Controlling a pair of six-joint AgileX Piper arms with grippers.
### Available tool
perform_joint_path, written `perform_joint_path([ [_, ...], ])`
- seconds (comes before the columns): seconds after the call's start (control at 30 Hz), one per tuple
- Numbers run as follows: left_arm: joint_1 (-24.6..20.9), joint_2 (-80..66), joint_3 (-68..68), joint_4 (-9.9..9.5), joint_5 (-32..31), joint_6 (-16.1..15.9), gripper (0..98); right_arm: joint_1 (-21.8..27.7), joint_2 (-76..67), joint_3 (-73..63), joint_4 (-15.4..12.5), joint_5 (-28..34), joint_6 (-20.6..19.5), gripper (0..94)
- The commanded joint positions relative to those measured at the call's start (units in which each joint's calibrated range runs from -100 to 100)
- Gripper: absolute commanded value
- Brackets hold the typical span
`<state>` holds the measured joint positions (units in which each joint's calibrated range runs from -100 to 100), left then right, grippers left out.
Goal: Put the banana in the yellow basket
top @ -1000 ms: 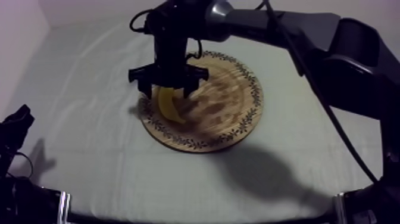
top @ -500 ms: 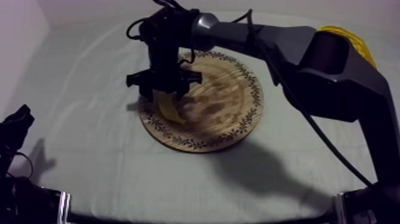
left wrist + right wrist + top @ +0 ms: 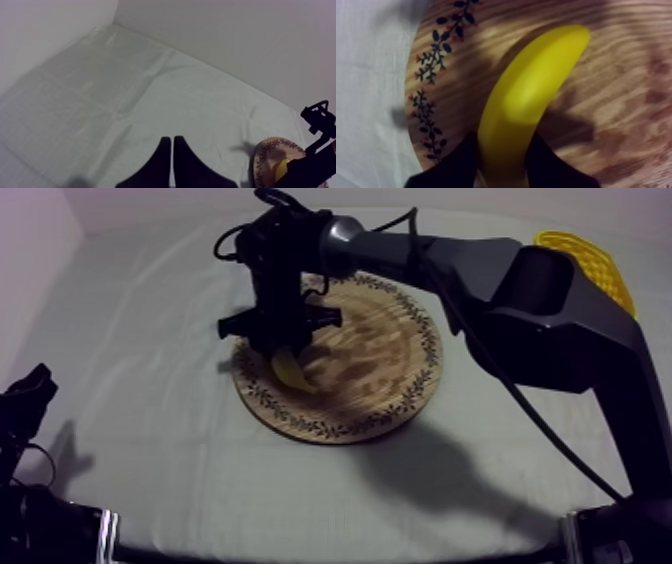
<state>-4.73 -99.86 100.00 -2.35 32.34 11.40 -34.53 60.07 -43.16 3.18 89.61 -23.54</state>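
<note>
Two right fingers [image 3: 455,164] clamped either side of banana [image 3: 532,94], near wooden board [image 3: 621,125] rim, left fingers [image 3: 164,156] together

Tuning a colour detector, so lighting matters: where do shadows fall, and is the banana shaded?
Top view: the right arm's broad shadow darkens the cloth in front of the wooden board; right wrist view: dark shadow patches lie on the board beside the banana, which itself is lit bright yellow; left wrist view: soft, even light on the cloth.

Right end effector [image 3: 503,152] seemingly grips banana [image 3: 536,85]; left end effector [image 3: 171,143] closed
</note>
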Motion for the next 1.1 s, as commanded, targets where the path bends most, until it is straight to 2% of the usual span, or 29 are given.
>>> perform_joint_path([
  [0.0, -0.01, 0.04, 0.00, -0.02, 0.00, 0.01, 0.1, -0.06, -0.86, 0.02, 0.02, 0.60, 0.36, 19.9],
  [0.27, -0.01, 0.04, 0.00, -0.02, 0.00, 0.01, 0.1, 1.63, -9.56, 6.63, 0.98, 0.49, 2.02, 19.1],
  [0.53, -0.01, 0.04, 0.00, -0.02, 0.00, 0.01, 0.1, 5.46, -24.05, 21.70, 3.21, -3.20, 4.11, 19.7],
  [0.8, -0.01, 0.04, 0.00, -0.02, 0.00, 0.01, 0.1, 13.13, -39.16, 34.33, 3.52, -4.79, 7.11, 22.0],
  [1.07, -0.01, 0.04, 0.00, -0.02, 0.00, 0.01, 0.1, 23.24, -46.85, 40.88, 4.42, -6.46, 9.60, 23.4],
])
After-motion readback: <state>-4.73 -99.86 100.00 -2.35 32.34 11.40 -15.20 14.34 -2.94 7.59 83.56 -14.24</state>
